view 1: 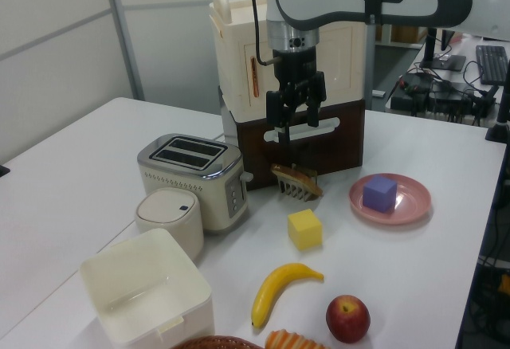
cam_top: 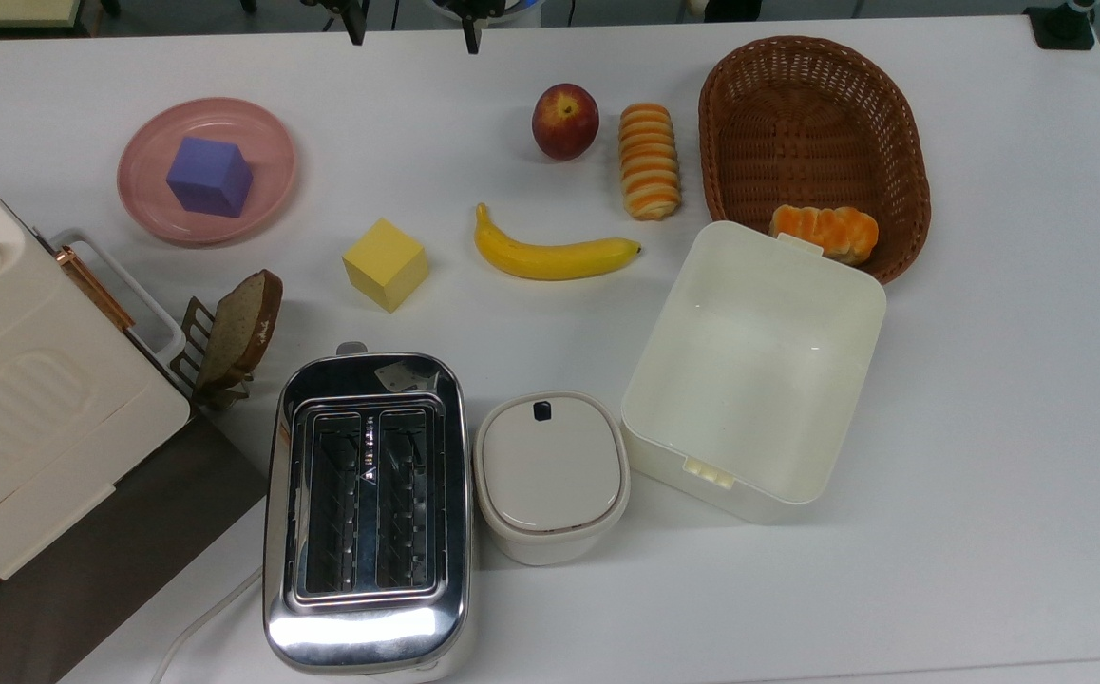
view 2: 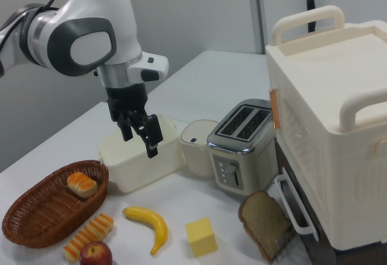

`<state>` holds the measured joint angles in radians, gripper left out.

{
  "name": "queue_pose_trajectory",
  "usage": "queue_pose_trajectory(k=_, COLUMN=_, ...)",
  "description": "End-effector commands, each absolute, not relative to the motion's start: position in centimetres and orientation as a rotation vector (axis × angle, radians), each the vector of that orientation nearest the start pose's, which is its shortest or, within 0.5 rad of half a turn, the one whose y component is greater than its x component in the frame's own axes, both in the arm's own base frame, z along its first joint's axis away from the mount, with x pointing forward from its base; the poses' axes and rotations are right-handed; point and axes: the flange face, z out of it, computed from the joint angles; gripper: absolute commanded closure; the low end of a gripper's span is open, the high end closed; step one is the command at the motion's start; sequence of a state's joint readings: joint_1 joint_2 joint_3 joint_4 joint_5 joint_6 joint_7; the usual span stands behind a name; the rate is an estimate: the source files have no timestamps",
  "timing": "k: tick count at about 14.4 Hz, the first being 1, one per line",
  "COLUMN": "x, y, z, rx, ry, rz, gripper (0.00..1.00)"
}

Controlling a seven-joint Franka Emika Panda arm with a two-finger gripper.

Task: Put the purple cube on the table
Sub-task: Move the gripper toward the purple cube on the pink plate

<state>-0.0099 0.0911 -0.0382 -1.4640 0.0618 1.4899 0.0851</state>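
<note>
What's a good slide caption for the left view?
Purple cube on the pink plate; gripper hangs open above the table.

Purple cube (cam_top: 210,177) on pink plate (cam_top: 142,152), yellow cube (cam_top: 386,263), brown woven basket (cam_top: 811,104).

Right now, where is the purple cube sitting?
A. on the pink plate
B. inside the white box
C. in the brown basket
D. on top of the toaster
A: the purple cube rests on the round pink plate, apart from the yellow cube on the table, and the tool hangs open above with nothing in it.
</note>
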Motion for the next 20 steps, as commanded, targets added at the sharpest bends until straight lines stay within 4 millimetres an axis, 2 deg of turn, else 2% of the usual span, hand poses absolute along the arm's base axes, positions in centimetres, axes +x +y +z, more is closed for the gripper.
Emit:
queue_pose_trajectory(k=1, x=56.4, y=-3.2, z=62.0, rx=-3.075, ry=0.176, rz=0.133, gripper=0.0)
queue_pose_trajectory(k=6, x=56.4, y=-4.5, z=61.7, rx=-3.074, ry=0.176, rz=0.141, gripper=0.0)
queue_pose_trajectory(k=9, x=55.9, y=-7.7, z=61.0, rx=-3.065, ry=0.114, rz=0.175, gripper=0.0)
queue_pose_trajectory(k=11, x=55.4, y=-10.7, z=60.0, rx=-3.054, ry=0.091, rz=0.198, gripper=0.0)
queue_pose_trajectory(k=15, x=54.0, y=-17.5, z=56.4, rx=-3.061, ry=0.061, rz=0.255, gripper=0.0)
queue_pose_trajectory(k=17, x=54.0, y=-19.6, z=54.5, rx=-3.074, ry=0.115, rz=0.204, gripper=0.0)
queue_pose_trajectory(k=20, x=54.1, y=-21.7, z=49.6, rx=-3.137, ry=0.132, rz=0.209, gripper=0.0)
